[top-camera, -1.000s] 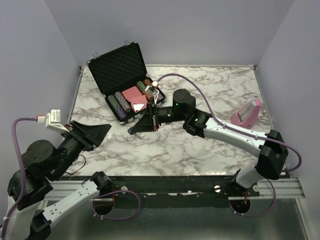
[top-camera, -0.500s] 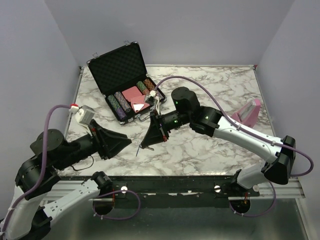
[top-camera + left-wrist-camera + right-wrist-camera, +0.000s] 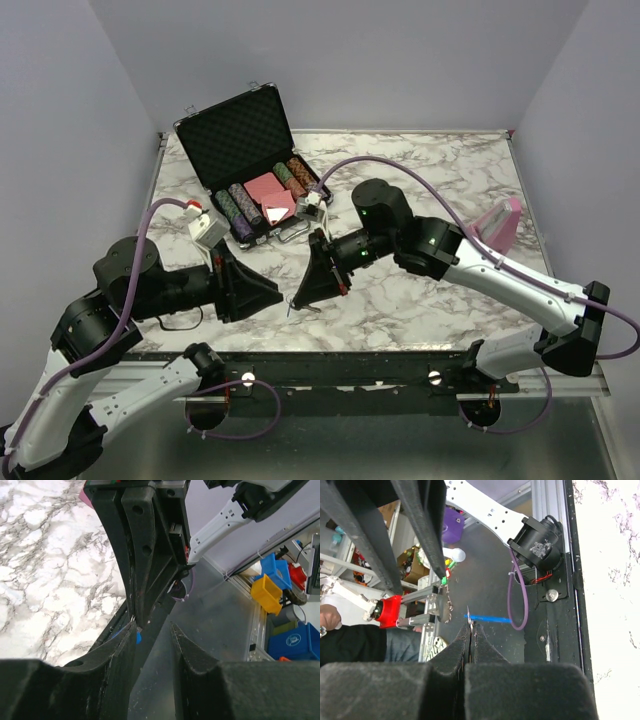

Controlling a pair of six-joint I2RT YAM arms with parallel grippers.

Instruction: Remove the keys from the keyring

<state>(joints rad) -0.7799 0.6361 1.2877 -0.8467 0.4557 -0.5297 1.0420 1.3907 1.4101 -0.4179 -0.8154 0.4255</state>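
Where the right gripper (image 3: 297,302) is held high over the table (image 3: 430,180), well in front of the open case (image 3: 238,135), its fingers are seen pinched tight on the keys (image 3: 469,619). A blue piece (image 3: 489,618) is noted sticking out sideways. The left gripper (image 3: 153,627) is held spread and unloaded just beside the keys, likewise in front of the case.
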